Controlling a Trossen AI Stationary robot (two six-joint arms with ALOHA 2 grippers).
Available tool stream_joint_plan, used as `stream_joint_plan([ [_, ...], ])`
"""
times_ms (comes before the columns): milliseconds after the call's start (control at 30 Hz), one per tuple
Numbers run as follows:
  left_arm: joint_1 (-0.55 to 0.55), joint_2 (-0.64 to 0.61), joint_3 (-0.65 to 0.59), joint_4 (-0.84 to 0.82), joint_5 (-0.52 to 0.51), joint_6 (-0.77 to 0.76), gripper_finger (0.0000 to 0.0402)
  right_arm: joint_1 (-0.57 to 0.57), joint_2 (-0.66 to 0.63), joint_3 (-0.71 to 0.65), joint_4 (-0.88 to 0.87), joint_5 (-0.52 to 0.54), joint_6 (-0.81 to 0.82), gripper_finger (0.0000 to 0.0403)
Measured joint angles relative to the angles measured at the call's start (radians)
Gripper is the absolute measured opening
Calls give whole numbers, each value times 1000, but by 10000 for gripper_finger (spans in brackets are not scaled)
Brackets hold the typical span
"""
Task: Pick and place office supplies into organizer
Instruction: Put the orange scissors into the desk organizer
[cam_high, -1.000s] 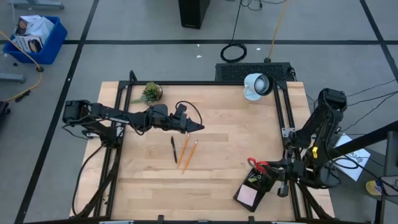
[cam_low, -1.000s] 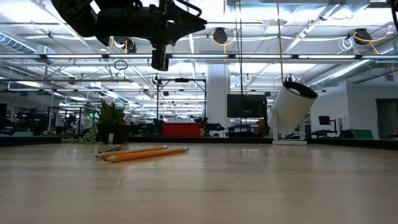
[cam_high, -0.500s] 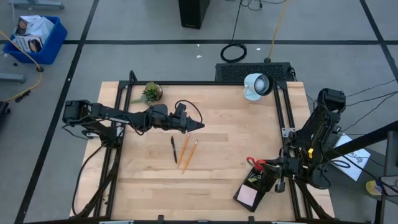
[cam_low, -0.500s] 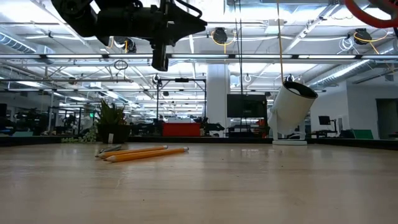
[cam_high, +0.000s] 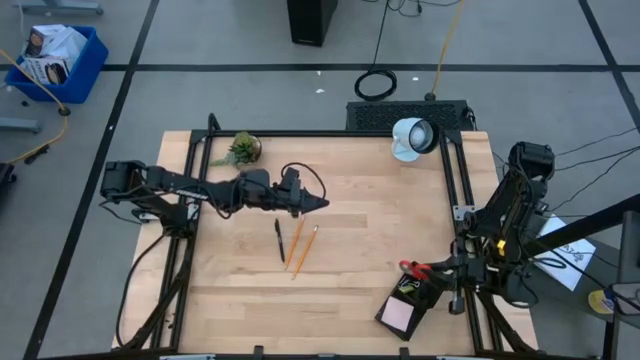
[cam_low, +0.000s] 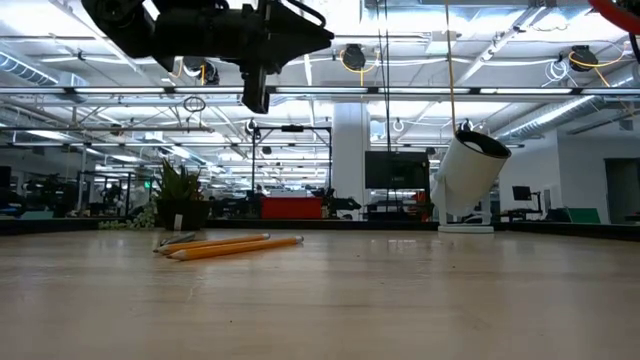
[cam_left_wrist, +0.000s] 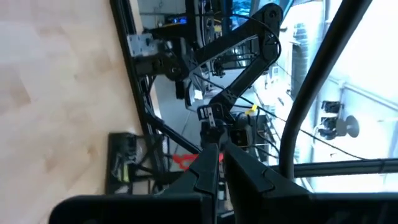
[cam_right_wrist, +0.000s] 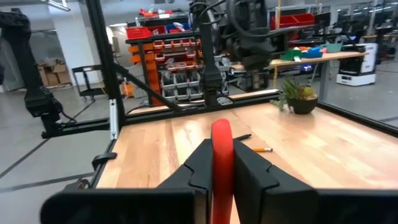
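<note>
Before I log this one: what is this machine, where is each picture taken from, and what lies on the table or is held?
Two dark robot arms work at a wooden table. One picture looks straight down, one looks level across the tabletop, and one sits on each wrist. The left gripper hovers shut and empty above two pencils and a black pen. The right gripper is shut on red-handled scissors above the black organizer, which holds a pink sticky-note pad. A small potted plant and a white lamp stand at the far edge.
</note>
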Motion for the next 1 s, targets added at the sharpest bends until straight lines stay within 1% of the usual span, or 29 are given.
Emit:
stream_joint_plan([
  [67,-15,0,0,-5,-5,-11,31,5,0,0,-2,17,0,30],
  [200,-41,5,1,-48,-36,-11,31,13,0,0,-9,18,0,31],
  [333,-47,5,1,-54,-60,-11,31,13,0,-6,-8,14,1,25],
  [400,-47,5,1,-56,-67,-11,31,13,0,-16,-9,-7,20,24],
  [567,-47,5,1,-56,-75,-6,31,16,0,-31,-9,-10,74,33],
  [667,-47,5,1,-56,-79,22,31,43,0,-38,-8,-8,79,25],
  [800,-47,5,1,-56,-105,43,31,101,0,-51,2,33,91,23],
  [1000,-47,6,1,-56,-159,44,31,178,0,-99,4,44,213,29],
])
